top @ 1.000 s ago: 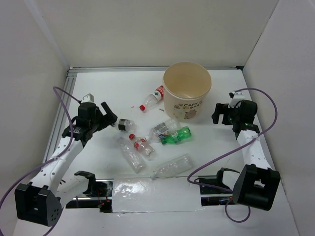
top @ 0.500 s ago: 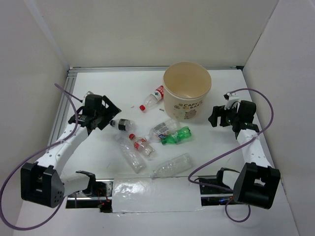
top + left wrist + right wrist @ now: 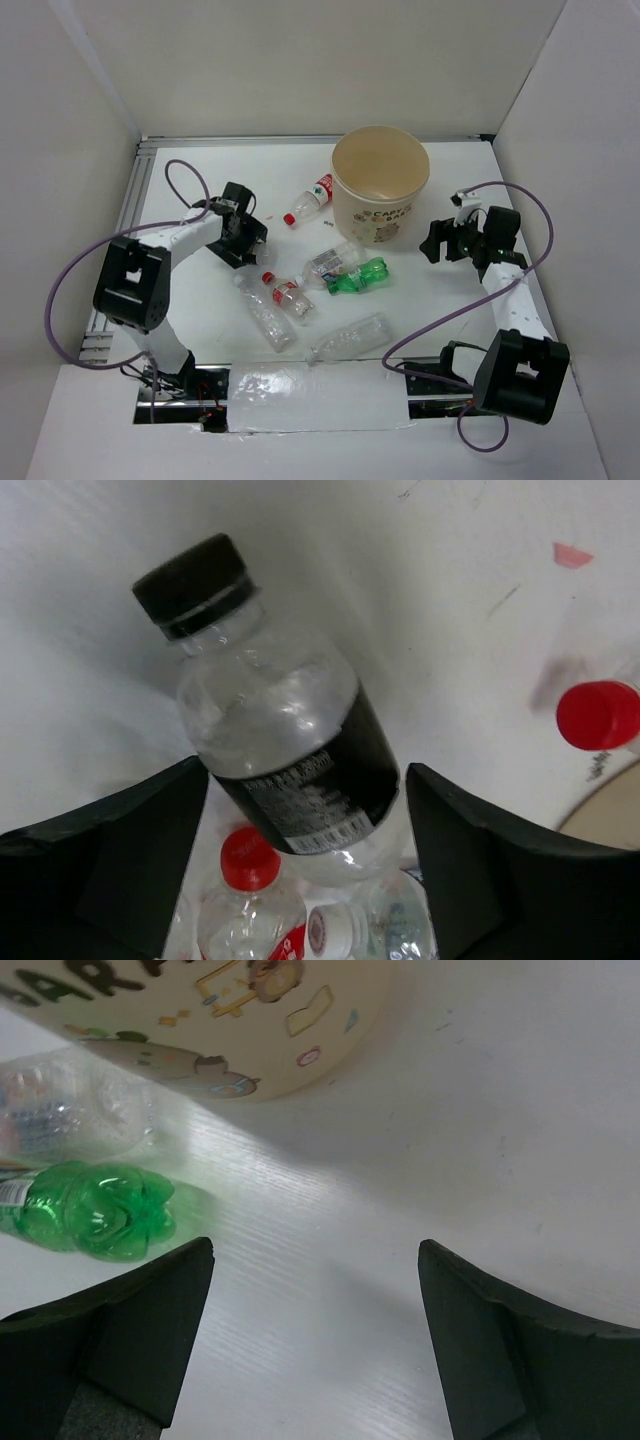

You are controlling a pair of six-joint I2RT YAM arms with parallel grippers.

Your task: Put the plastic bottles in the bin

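Observation:
Several plastic bottles lie left of and in front of the tan bin [image 3: 372,222]. My left gripper [image 3: 243,240] is open and points down over the black-capped bottle [image 3: 280,730], which lies between its jaws. Below it lie a red-capped bottle [image 3: 250,865] and a white-capped one [image 3: 338,932]. In the top view I see a red-capped bottle [image 3: 310,197] beside the bin, another [image 3: 285,293], clear bottles [image 3: 268,320] [image 3: 350,338] [image 3: 335,260] and the green bottle [image 3: 360,277]. My right gripper [image 3: 432,240] is open over bare table, right of the bin [image 3: 200,1020] and the green bottle [image 3: 90,1210].
White walls close in the table on the left, back and right. A crinkled clear plastic sheet [image 3: 300,385] lies along the front edge between the arm bases. A metal rail [image 3: 135,200] runs down the left side.
My left arm has swung in toward the middle, and its gripper now stands over the black-capped bottle with the bottle between the jaws. My right gripper has moved slightly left toward the bin.

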